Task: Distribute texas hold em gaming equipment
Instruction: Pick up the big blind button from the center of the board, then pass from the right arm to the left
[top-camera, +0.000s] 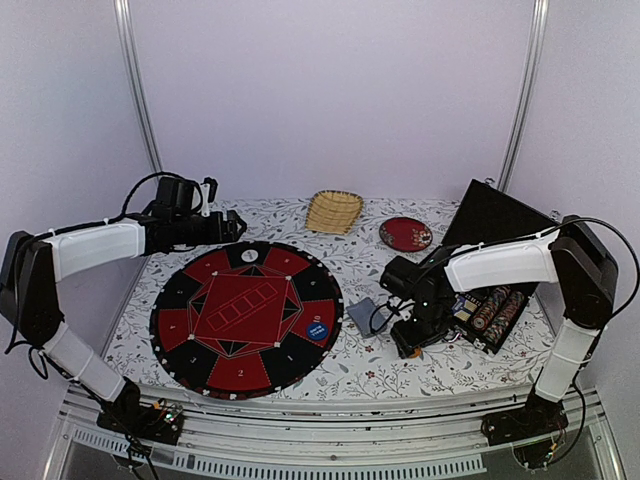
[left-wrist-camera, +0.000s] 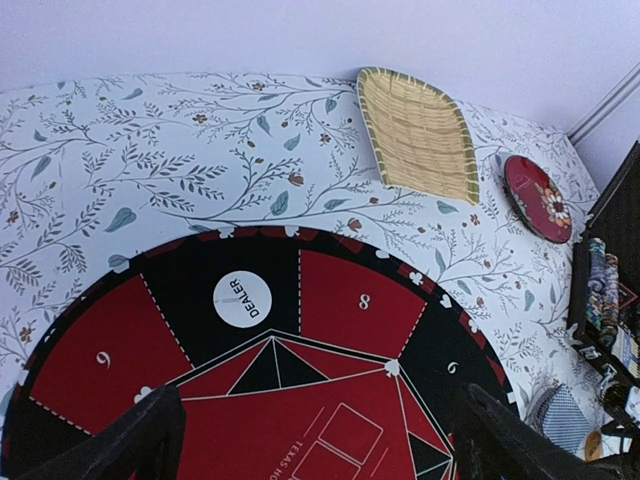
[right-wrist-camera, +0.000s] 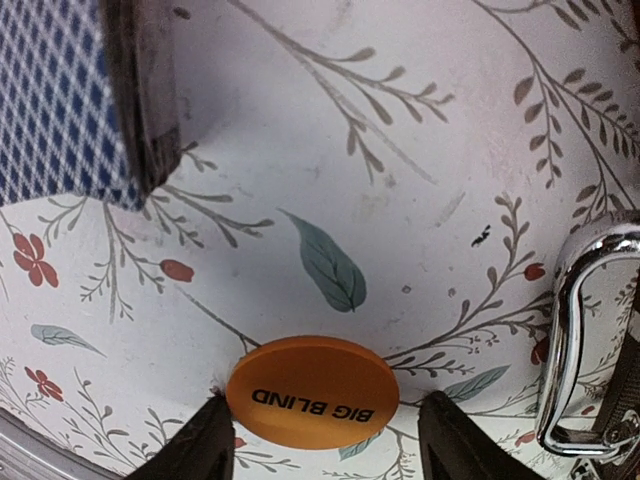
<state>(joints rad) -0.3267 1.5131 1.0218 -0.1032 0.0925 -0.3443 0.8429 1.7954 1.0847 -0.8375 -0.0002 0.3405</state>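
Note:
An orange "BIG BLIND" button (right-wrist-camera: 312, 392) lies flat on the floral tablecloth between the fingers of my right gripper (right-wrist-camera: 325, 412). The left finger touches its edge and the right finger stands a little off it, so the jaws are open. From above, that gripper (top-camera: 412, 340) is low over the cloth beside the blue-backed card deck (top-camera: 362, 315). My left gripper (left-wrist-camera: 320, 425) hangs open and empty over the far side of the round red-and-black poker mat (top-camera: 240, 315). A white DEALER button (left-wrist-camera: 242, 299) and a blue button (top-camera: 317, 329) lie on the mat.
An open black case (top-camera: 495, 215) with rows of chips (top-camera: 492, 310) stands right of the right gripper; its chrome handle (right-wrist-camera: 575, 330) is close by. A straw basket (top-camera: 333, 211) and a dark-red plate (top-camera: 405, 234) sit at the back.

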